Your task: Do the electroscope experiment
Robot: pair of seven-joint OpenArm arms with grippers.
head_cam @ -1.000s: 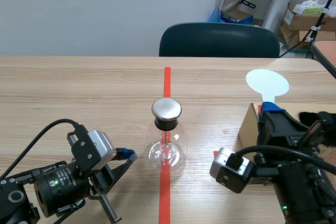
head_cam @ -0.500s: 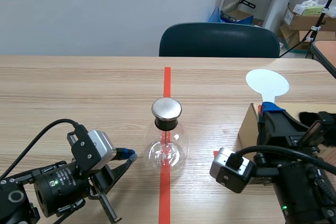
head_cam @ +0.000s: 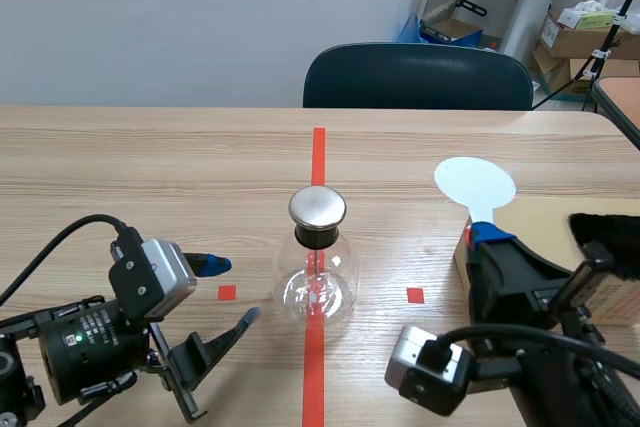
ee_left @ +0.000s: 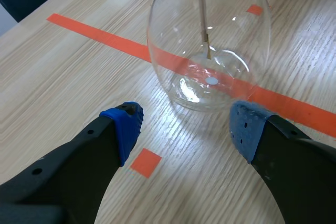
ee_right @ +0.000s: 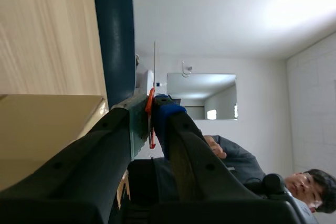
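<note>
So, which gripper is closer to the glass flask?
Left. The left gripper sits just before the flask, fingers open toward it. The right gripper is farther off to the side, shut on a white paddle.

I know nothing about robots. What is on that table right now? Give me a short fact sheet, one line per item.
Glass flask: upright on the red tape line, mid-table; metal cap on top, thin rod inside.
Left arm's fingers: open, low over the table, flask just ahead, not touching it.
Right arm's fingers: shut on the white paddle, round end up.
Cardboard box: by the right arm, black furry cloth on it.
Chair: at the table's far edge.
</note>
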